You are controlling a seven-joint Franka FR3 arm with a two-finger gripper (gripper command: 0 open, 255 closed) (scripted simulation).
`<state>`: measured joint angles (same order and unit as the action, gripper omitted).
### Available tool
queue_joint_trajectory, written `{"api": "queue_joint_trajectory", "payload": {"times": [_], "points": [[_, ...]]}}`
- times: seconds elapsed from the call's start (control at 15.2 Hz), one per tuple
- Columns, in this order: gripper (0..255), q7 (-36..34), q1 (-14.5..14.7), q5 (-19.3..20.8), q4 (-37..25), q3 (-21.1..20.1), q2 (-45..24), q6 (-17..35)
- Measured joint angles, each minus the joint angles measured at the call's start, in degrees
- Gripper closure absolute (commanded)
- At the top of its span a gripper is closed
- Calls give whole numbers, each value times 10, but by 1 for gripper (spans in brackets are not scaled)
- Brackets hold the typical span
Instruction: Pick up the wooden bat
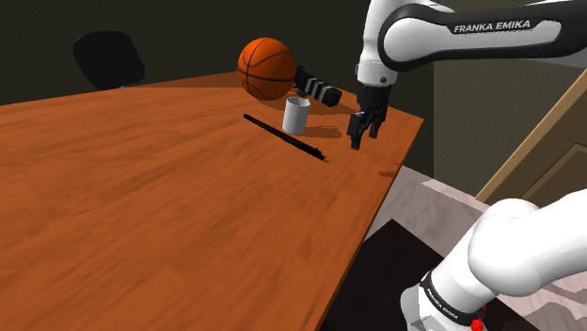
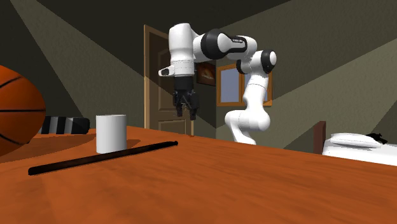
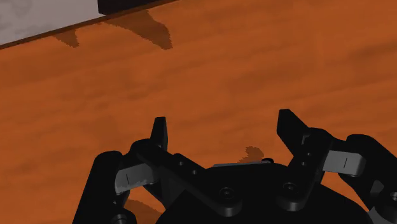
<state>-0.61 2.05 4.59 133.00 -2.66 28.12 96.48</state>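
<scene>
While your claw (image 1: 363, 132) hangs a little above the counter (image 1: 141, 207), close to the counter's edge, its two black fingers (image 3: 159, 132) stand wide apart and hold nothing. Looking along the claw, you see bare brown wood-grain counter between the fingers, with a small shadow on it.

The bat (image 1: 285, 137) is not in the claw. It shows as a thin black rod lying flat on the counter, and no wood shows on it. In the shoulder view it runs at a slant from beside the cup down toward the claw. Its nearer end stops short of the fingers on the shoulder view's left, apart from them. In the second exterior view the bat (image 2: 102, 157) stretches across the foreground, with the claw (image 2: 189, 108) pointing down beyond its far end.

A white cup (image 1: 296, 115) stands upright just beside the bat, on the side away from you in the shoulder view. Behind the cup an orange basketball (image 1: 266, 68) rests on the counter. Next to the basketball lies a black-and-white banded thing (image 1: 318, 87) that you cannot identify.

Beyond the counter, the second exterior view shows a brown door (image 2: 156, 76) behind the arm and a bed (image 2: 356, 149) at its right.
</scene>
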Motion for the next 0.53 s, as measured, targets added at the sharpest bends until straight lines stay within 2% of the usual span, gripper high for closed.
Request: {"api": "queue_joint_trajectory", "payload": {"times": [0.53], "points": [[0, 11, 14, -13, -111, -11, -157, 76]]}}
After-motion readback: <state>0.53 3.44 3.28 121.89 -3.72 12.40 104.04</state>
